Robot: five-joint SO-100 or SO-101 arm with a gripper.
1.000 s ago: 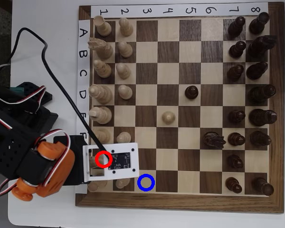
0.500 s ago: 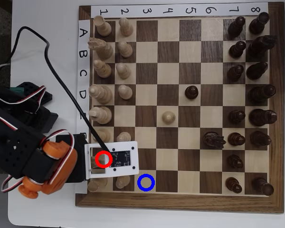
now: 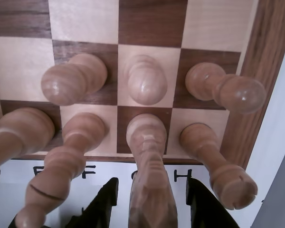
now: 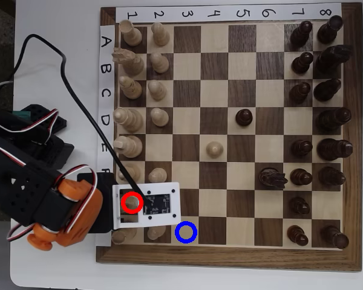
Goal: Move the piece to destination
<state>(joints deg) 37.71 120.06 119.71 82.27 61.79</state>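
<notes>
- The pale cream wooden knight (image 3: 149, 183), with carved head and notched mane, is seen upright.
- It is flanked by the black gripper (image 3: 152, 202), whose fingers are spread and not touching it.

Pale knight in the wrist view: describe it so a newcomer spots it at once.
Start at the board's wooden edge and follow the nearest row of pale pieces. The knight stands between the black gripper fingers; only it has a carved horse head, unlike its round-topped neighbours.

knight (image 3: 149, 161): pale wood, smooth, carved grain showing
board (image 4: 230, 84): satin maple and walnut wood
claw (image 3: 152, 199): matt black plastic
arm (image 4: 66, 211): mostly matt black plastic, orange at the wrist
</notes>
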